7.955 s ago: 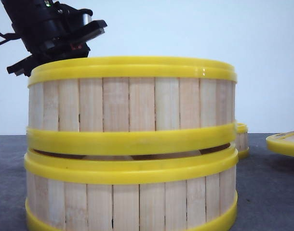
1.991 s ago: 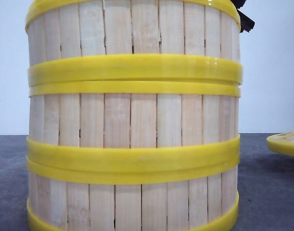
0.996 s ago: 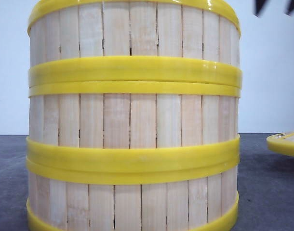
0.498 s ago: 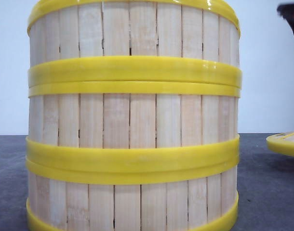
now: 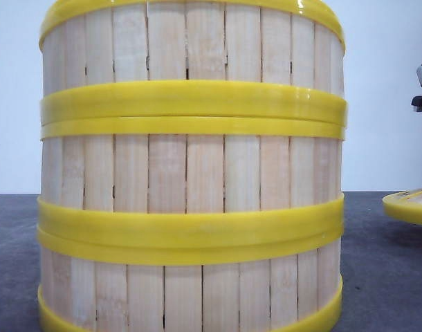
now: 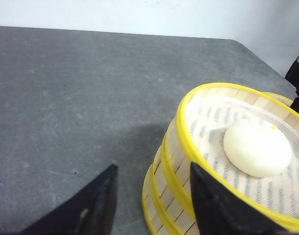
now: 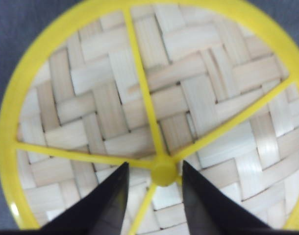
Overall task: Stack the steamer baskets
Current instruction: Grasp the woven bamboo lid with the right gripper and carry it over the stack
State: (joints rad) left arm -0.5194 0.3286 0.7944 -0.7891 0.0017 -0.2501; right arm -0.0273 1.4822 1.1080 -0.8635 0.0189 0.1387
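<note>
The right gripper (image 7: 152, 196) had left the stack and hung, jaws spread, over the lid (image 7: 154, 112); the left gripper (image 6: 152, 196) was spread beside the steamer baskets (image 5: 190, 166), now three high on the surface (image 6: 66, 98), so stacking looked done.

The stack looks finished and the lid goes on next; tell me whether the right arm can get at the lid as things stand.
Probably yes. The right gripper hangs open directly above the lid, fingers either side of its central yellow hub, with nothing between them.
</note>
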